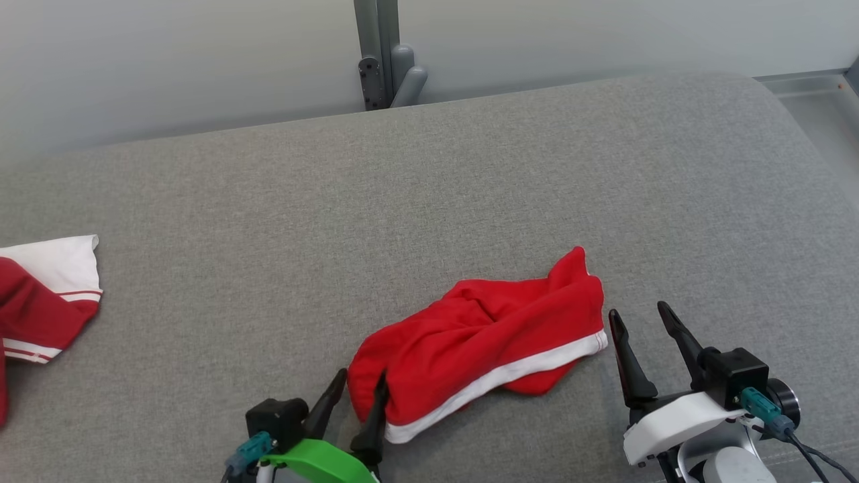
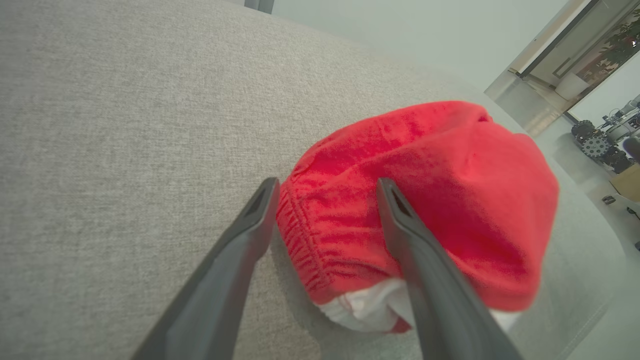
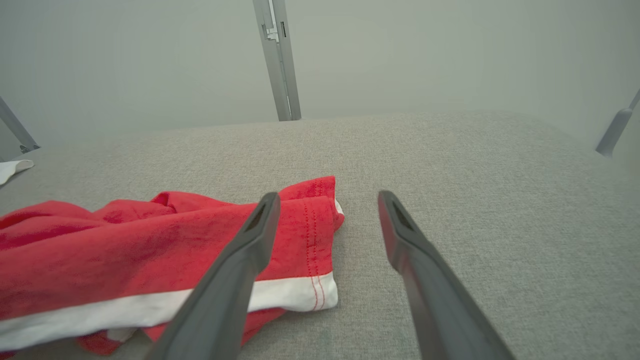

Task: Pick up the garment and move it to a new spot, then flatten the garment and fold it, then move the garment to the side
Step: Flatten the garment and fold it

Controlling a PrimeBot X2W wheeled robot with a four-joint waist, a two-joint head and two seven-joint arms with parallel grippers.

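A red jersey with a white sleeve and red-and-white striped trim, lies at the far left edge, partly cut off. The garment, a separate crumpled red piece of clothing (image 1: 483, 335) with a white band, lies in the middle front. My left gripper (image 1: 362, 376) is open at its left end. In the left wrist view the gathered elastic edge of the red piece (image 2: 425, 175) sits between the fingers of that gripper (image 2: 327, 182). My right gripper (image 1: 639, 310) is open just right of the cloth's right end. In the right wrist view the stitched corner of the red piece (image 3: 310, 225) lies beside its left finger (image 3: 250, 250).
Everything rests on a wide grey upholstered surface (image 1: 429, 201) with a rounded far right corner. A pale wall with a grey metal post (image 1: 379, 54) stands behind it. Floor (image 1: 819, 114) shows past the right edge.
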